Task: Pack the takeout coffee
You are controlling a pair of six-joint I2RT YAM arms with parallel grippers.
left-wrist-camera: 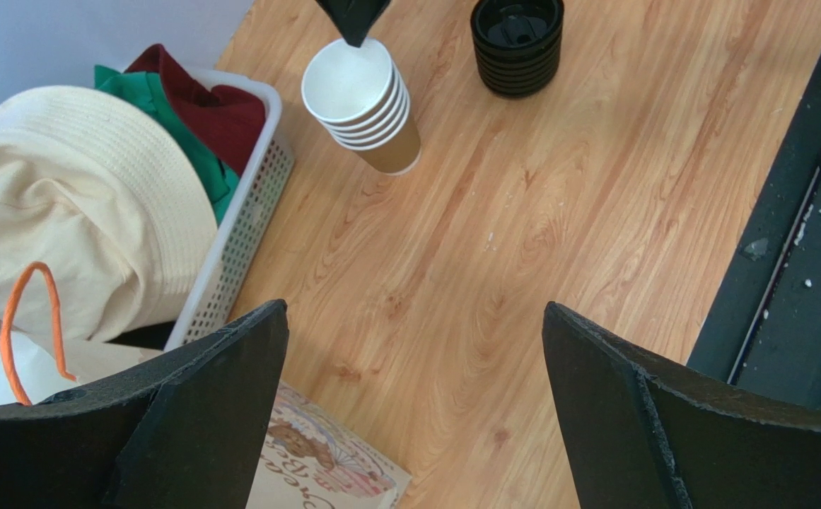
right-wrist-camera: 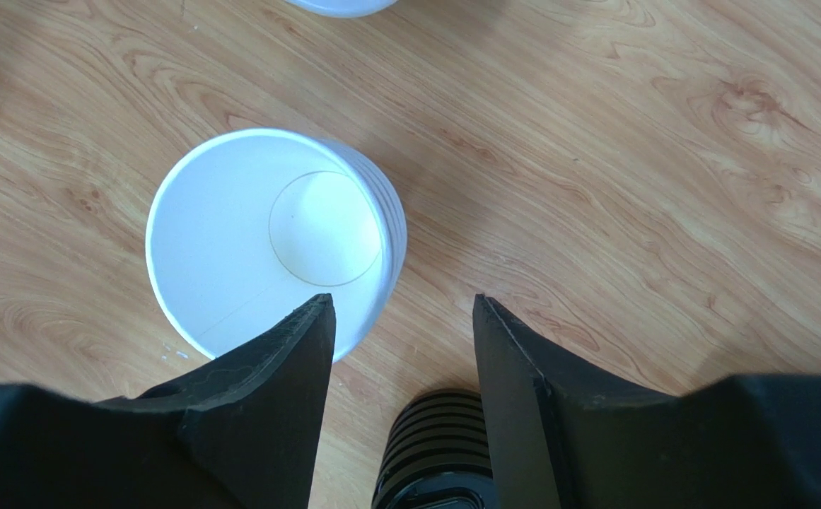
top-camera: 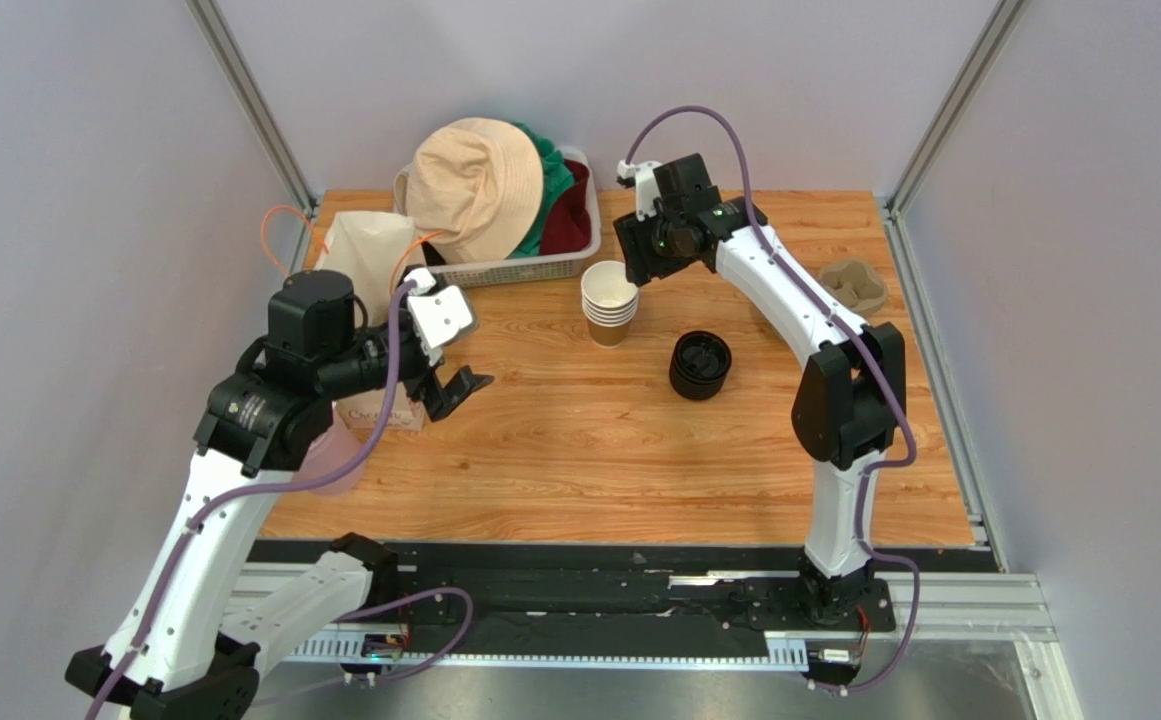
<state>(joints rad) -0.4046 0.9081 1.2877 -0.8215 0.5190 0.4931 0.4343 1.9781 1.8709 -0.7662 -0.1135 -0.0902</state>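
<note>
The takeout coffee cups (top-camera: 609, 300) are a nested stack with kraft-brown sides and white rims, standing mid-table; the top one is empty and has no lid (right-wrist-camera: 271, 239) (left-wrist-camera: 367, 101). A stack of black lids (top-camera: 700, 365) (left-wrist-camera: 516, 42) stands just right of it. My right gripper (top-camera: 640, 267) (right-wrist-camera: 402, 300) hovers over the cups' right rim, jaws partly apart and nothing between them. Its left fingertip (right-wrist-camera: 314, 318) overlaps the rim. My left gripper (top-camera: 463, 387) (left-wrist-camera: 414, 308) hangs wide open over bare wood at the left.
A white basket (top-camera: 579, 255) (left-wrist-camera: 244, 223) holding a beige hat (top-camera: 474, 180) and red and green cloth sits at the back. A paper bag (top-camera: 365, 255) with orange handles stands at the left. A pulp cup carrier (top-camera: 852, 282) lies at the right edge.
</note>
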